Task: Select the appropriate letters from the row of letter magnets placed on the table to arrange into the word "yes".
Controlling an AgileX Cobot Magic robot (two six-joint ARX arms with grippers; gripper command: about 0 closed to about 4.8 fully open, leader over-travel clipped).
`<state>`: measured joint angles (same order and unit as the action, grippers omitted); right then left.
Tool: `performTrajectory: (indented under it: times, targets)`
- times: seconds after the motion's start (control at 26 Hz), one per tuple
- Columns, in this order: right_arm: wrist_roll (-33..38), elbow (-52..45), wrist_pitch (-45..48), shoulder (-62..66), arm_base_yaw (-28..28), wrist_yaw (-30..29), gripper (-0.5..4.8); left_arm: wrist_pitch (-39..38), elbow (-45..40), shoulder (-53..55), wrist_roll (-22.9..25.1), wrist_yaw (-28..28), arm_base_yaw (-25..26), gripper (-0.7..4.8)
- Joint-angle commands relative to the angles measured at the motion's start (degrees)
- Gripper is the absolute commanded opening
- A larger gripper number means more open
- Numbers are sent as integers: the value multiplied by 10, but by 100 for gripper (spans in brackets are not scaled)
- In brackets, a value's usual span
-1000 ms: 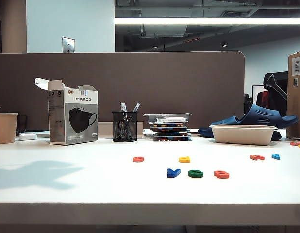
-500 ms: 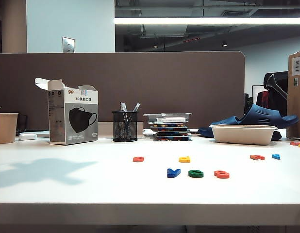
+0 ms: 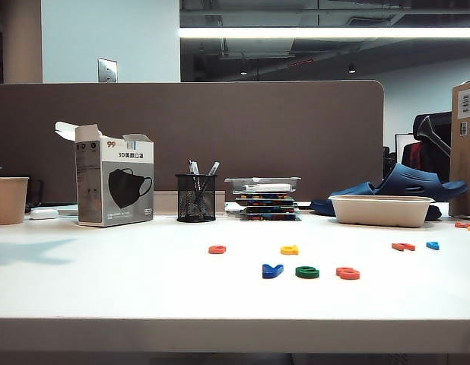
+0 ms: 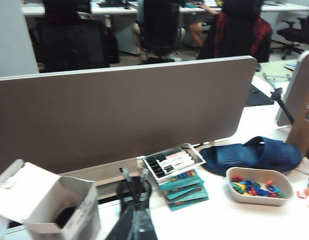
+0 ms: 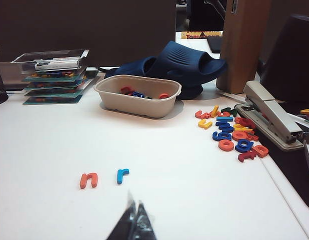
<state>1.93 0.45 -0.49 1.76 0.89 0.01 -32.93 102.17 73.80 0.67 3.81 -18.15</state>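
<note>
Holding my left gripper [image 4: 137,226] and right gripper [image 5: 133,222] closed and empty above the table [image 3: 106,289], I judge "yes" spelled: blue y [image 3: 272,270], green e [image 3: 306,271], red s [image 3: 347,273] ahead.

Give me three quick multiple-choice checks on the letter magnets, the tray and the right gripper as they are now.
1. The dark blue "y" lies: A left of the green "e"; B in the beige tray; C by the cup.
2. Letters in the front row: A two; B three; C five.
3. The right gripper is: A shut on a letter; B wide open; C shut, holding nothing.

Answers: 1 A, they lie side by side. 2 B, blue, green, red "s". 3 C, fingertips meet above the bare table.
</note>
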Motion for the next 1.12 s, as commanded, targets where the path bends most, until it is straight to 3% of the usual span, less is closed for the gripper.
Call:
performTrajectory:
  times: [0.04,0.31,0.54,0.77,1.12]
  targets:
    - [-1,-4,7,0,0,3,-5,-20,2,-21,40,2,76,-5]
    - [-1,-4,3,0,1,3,-5,-120,2,-82,49,-1,206,-5]
    - [-1,-4,3,0,0,0,-5,-156,-3,-145,46,-2,196,-5]
    - [-1,-4,-2,0,1,2,-5,-188,-56,-257,8,0,154,-5]
    - [-1,-4,-8,0,1,0,-5,-198,-214,-449,-14,15,139,-5]
